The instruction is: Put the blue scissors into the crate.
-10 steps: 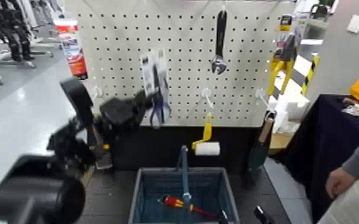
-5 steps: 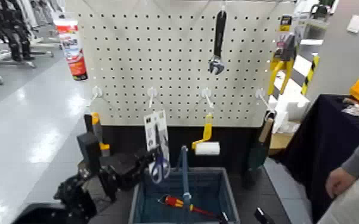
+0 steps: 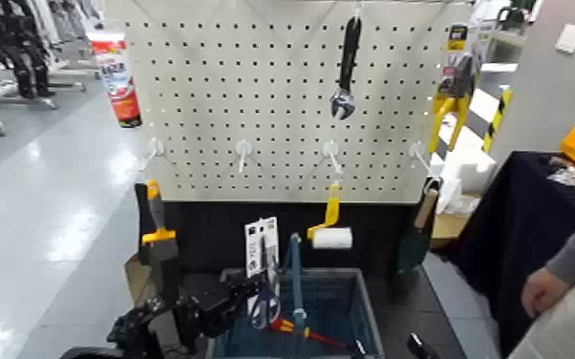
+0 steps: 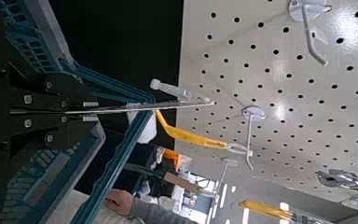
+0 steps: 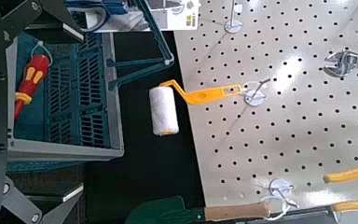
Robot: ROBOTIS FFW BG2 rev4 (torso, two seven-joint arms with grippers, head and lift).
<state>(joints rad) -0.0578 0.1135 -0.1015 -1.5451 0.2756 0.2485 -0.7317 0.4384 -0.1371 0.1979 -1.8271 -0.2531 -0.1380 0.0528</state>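
The left gripper [image 3: 239, 296] is clamped on the left edge of the tall white retail card carrying the blue-handled, dark-bladed scissors [image 3: 264, 272]. The card stands upright, long axis vertical, over the left half of the slotted grey-blue plastic crate [image 3: 368, 315], just left of the crate's blue centre handle. The drop looks to be straight down. The right gripper is partly in view; it is open.
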